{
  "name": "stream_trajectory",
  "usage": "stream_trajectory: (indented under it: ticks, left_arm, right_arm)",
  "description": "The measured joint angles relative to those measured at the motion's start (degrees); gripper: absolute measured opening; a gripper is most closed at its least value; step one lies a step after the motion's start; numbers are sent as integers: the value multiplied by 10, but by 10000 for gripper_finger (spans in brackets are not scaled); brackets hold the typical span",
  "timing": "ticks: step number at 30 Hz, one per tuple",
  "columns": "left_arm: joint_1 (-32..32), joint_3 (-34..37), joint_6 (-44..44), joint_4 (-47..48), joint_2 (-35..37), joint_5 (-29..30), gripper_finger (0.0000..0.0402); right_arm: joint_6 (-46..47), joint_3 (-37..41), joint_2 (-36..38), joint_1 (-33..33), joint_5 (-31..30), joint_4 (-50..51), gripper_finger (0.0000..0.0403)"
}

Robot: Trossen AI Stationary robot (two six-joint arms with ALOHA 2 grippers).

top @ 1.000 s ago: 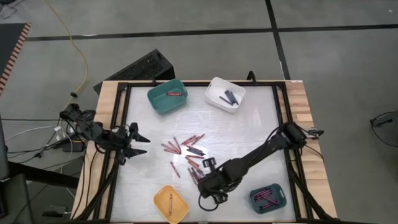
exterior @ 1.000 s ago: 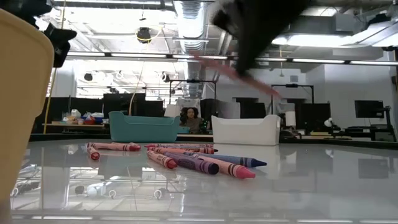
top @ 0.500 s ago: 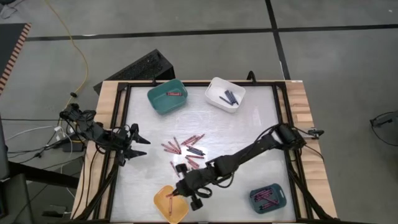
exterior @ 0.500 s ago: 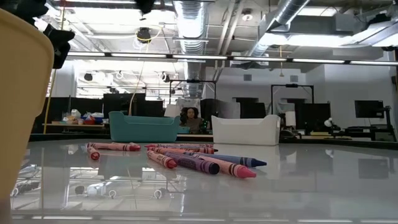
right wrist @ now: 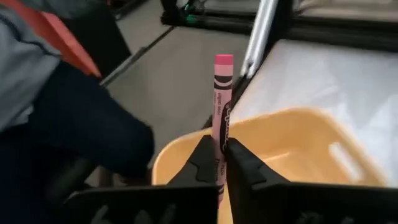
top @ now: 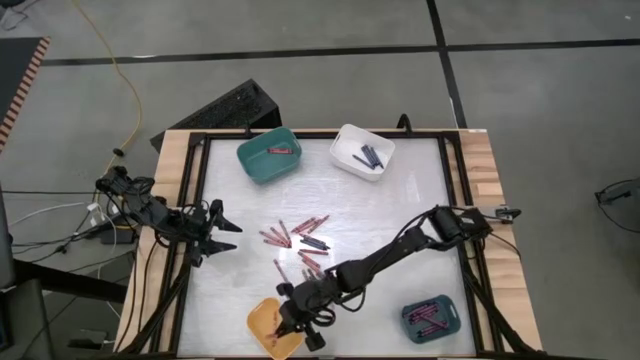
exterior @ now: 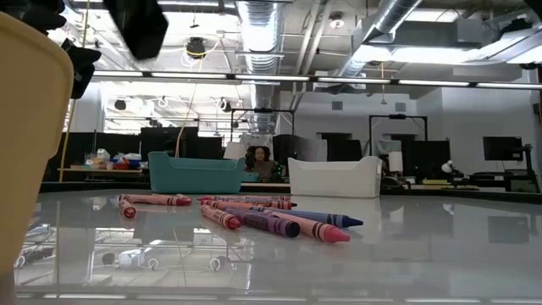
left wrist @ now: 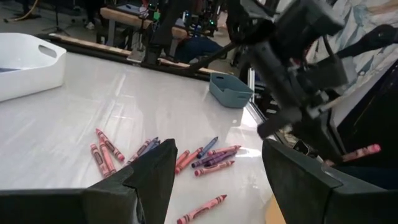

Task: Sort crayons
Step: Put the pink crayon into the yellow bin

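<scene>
Several red, pink and dark blue-purple crayons (top: 300, 243) (exterior: 271, 222) (left wrist: 186, 155) lie loose on the white table's middle. My right gripper (top: 286, 322) (right wrist: 219, 150) hangs over the yellow bin (top: 262, 320) (right wrist: 298, 140) at the near edge, shut on a pink crayon (right wrist: 221, 106) (left wrist: 359, 152). At the table's left edge my left gripper (top: 228, 232) (left wrist: 217, 168) waits open, holding nothing. My right gripper pinches the pink crayon around its middle between its two fingertips (right wrist: 202, 155). The crayon sticks out on both sides of the tips, across the fingers, which slant gently down from the table's right. The crayon is lifted clear, over the yellow bin's rim.
A teal bin (top: 268, 156) and a white bin (top: 362, 150) stand at the far edge, each with crayons in it. A blue-grey bin (top: 432, 318) with crayons sits at the near right. The yellow bin's wall (exterior: 25, 135) fills the low view's left.
My right gripper has carried the pink crayon from beside the loose pile toward the table's near left, to above the yellow bin, rising a little. It has tipped up from pointing steeply down to a gentle slant. The crayon stays lifted clear.
</scene>
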State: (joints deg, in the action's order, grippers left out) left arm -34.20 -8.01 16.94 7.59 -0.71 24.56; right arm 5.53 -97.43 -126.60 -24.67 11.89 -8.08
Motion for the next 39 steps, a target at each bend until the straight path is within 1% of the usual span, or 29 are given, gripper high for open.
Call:
stream_trajectory:
  ticks: [2, 5, 9, 13, 17, 21, 24, 27, 29, 32, 36, 39]
  left_arm:
    - [0, 0, 3, 2, 0, 1, 228]
    - [0, 0, 13, 9, 0, 0, 228]
    - [0, 0, 13, 10, 0, 0, 228]
    - [0, 0, 13, 11, 0, 0, 228]
    - [0, 0, 13, 12, 0, 0, 228]
    - [0, 0, 13, 12, 0, 0, 228]
    - [0, 0, 13, 20, 0, 0, 228]
    - [0, 0, 13, 33, 0, 0, 228]
    - [0, 0, 14, 38, 0, 3, 228]
    - [0, 0, 12, 38, 0, 3, 228]
    - [0, 0, 11, 38, 0, 16, 228]
    - [0, 0, 11, 38, 0, 29, 228]
  right_arm:
    - [17, 0, -13, 0, 19, -15, 30]
    - [35, 0, -23, 3, 29, -9, 47]
    - [32, 0, -22, 7, 30, -7, 67]
    - [30, 0, -20, 10, 30, -2, 72]
    - [11, 0, -6, 20, 31, 36, 73]
    - [10, 0, 26, 39, -8, 88, 73]
    - [11, 0, 48, 51, -72, 140, 73]
    - [20, 0, 60, 60, -152, 187, 73]
    - [34, 0, 61, 68, -181, 205, 73]
    - [48, 0, 52, 78, -193, 212, 73]
    - [37, 0, 31, 90, -191, 209, 73]
    - [9, 0, 27, 90, -151, 211, 73]
